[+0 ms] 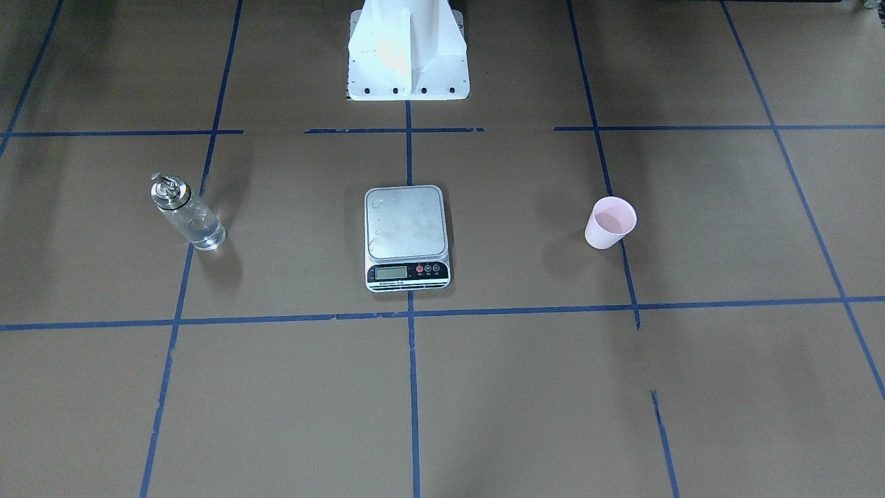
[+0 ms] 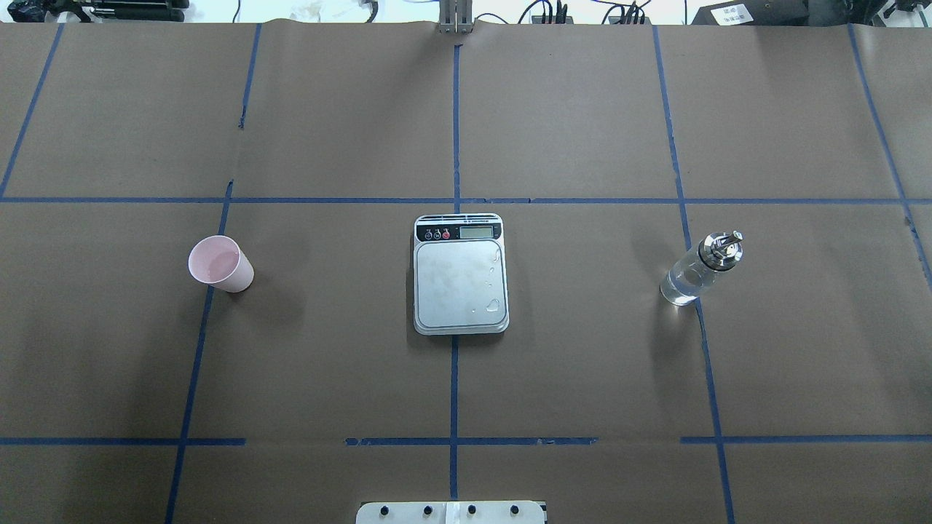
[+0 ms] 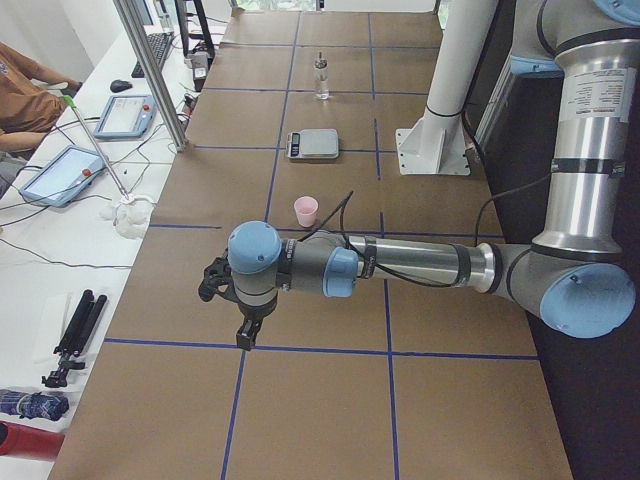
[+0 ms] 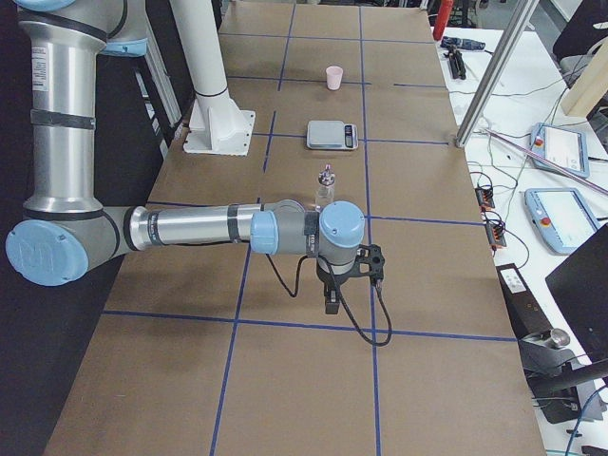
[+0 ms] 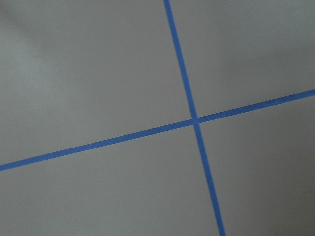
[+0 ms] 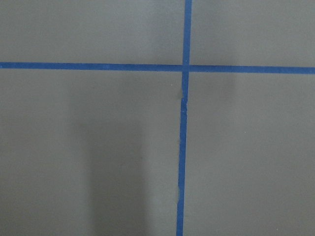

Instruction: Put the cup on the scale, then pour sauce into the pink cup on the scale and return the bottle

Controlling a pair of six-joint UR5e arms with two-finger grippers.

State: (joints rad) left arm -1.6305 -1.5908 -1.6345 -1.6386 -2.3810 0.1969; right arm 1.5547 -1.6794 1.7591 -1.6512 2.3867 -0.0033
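The pale pink cup point(image 2: 220, 263) stands upright on the brown table, left of the scale point(image 2: 459, 280); in the front-facing view the cup point(image 1: 610, 223) is on the right. The scale point(image 1: 406, 235) sits mid-table, its silver platform bare but for a few droplets. The glass bottle point(image 2: 700, 269) with silver spout stands right of the scale, holding clear sauce point(image 1: 200, 232). My left gripper point(image 3: 245, 335) hovers over the table beyond the cup, at the table's left end. My right gripper point(image 4: 331, 302) hovers beyond the bottle point(image 4: 326, 185). I cannot tell whether either is open or shut. Both wrist views show only paper and blue tape.
The white robot pedestal point(image 1: 406, 48) stands behind the scale. Blue tape lines grid the brown paper. An operator point(image 3: 20, 95), tablets point(image 3: 60, 172) and an aluminium post point(image 3: 150, 70) stand along the far side bench. A tripod point(image 3: 75, 330) lies there too.
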